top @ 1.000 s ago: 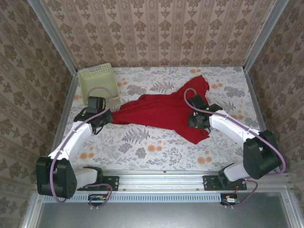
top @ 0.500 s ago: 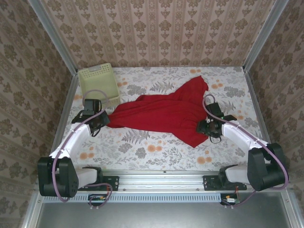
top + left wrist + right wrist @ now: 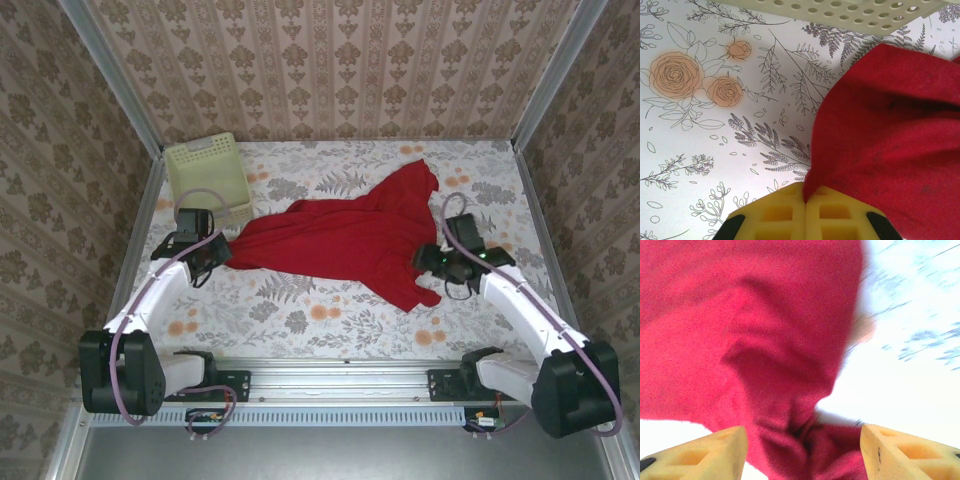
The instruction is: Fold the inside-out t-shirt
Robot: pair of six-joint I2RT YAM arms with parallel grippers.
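Red inside-out t-shirt [image 3: 340, 240]: crumpled, lying slantwise across the middle of the floral counter [image 3: 300, 315], one end reaching toward the far right. Left pincer [image 3: 213, 250]: jaws pressed together, pinching the shirt's left tip. Right pincer [image 3: 432, 262]: jaws wide apart at the shirt's right edge, with bunched cloth lying loose between them, not clamped. Pale perforated basket [image 3: 207, 172]: far left corner, near the left pincer.

The red t-shirt [image 3: 340, 240] lies unfolded and rumpled across the middle of the floral-print table [image 3: 300, 320], a long wrinkled band running from a narrow point at the left to a broader mass at the right. One flap reaches toward the far right corner, another toward the near edge.
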